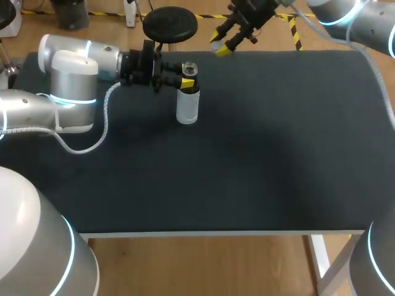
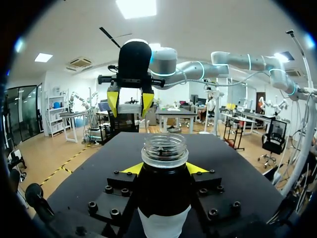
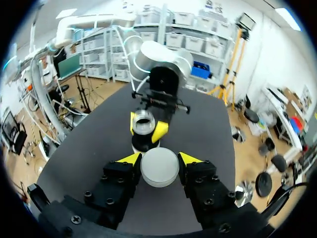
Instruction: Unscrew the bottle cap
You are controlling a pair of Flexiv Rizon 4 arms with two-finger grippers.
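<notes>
Head view: high, fixed, looking down on whole counter (image 1: pixel 259 160). Left wrist view: low, close behind bottle (image 2: pixel 164 198), facing across counter toward right end effector (image 2: pixel 130 105). Right wrist view: close over cap (image 3: pixel 159 167), facing back; shares same bottle, counter.

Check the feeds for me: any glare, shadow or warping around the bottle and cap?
Head view: even light; the bottle casts only a faint shadow on the dark table. Left wrist view: bright glare from above misses the bottle, whose open neck reads clearly; the fisheye bows the table's edges. Right wrist view: the pale cap between the jaws looks slightly washed out, with no hard shadow.
</notes>
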